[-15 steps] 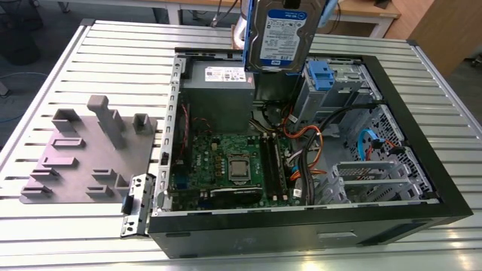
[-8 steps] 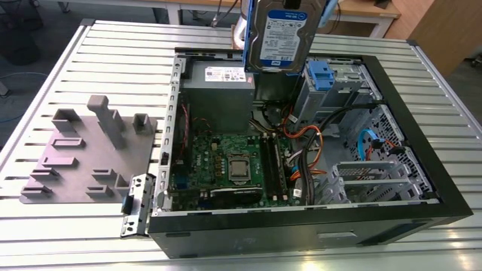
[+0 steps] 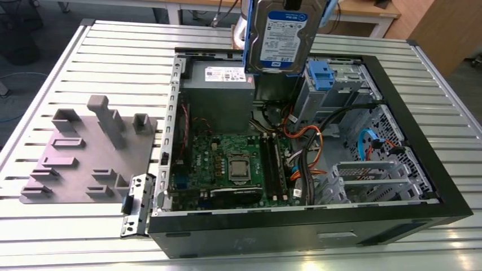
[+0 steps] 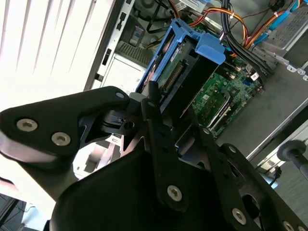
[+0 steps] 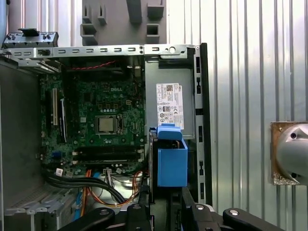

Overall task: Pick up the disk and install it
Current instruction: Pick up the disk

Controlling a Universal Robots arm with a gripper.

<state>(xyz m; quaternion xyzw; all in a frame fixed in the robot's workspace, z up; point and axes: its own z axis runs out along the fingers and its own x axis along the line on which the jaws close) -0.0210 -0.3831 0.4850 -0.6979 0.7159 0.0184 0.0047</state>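
Matte black hand (image 4: 142, 96) built of jointed links
Broad rounded plates and slim bars, pinned with bright silver screws (image 4: 174, 193); smooth black housing behind them.

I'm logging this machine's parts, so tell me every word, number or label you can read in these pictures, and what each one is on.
Nothing can be quoted reliably.
White-and-blue label on the disk: print too small to read.
White sticker on the power supply: print too small to read.
Markings on the motherboard: too small to read.
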